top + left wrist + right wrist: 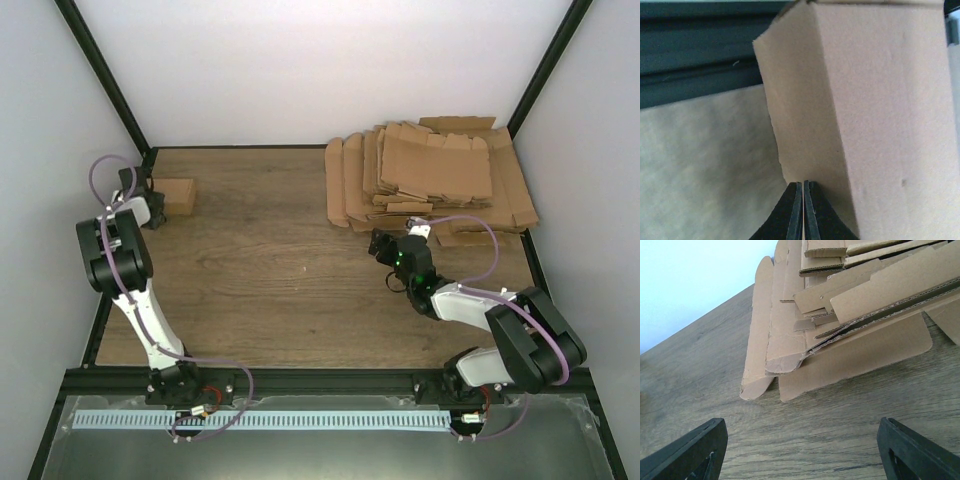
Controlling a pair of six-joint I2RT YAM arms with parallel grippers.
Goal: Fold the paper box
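The box point(178, 193) sits in the upper left of the top view, a small brown oblong already closed into shape, close to the dark frame rail point(690, 50) at the table's point(280, 260) far left corner. It looks light and thin-walled: stiff along the creases, easy to dent on the flat faces, and likely to slide on the wood if nudged. A pinch across a narrow side or over a folded edge would probably hold better than pressing on a broad panel. The left gripper point(803, 192) has its fingers pressed together with nothing between them, tips right against the box's lower corner in its wrist view; whether they actually touch it I cannot tell. The rail and corner leave little room behind the box. The right gripper point(800, 422) stands wide apart and empty, low over bare wood, facing the pile of flat blanks point(430, 180) in the upper right, well apart from the box and not in its way.
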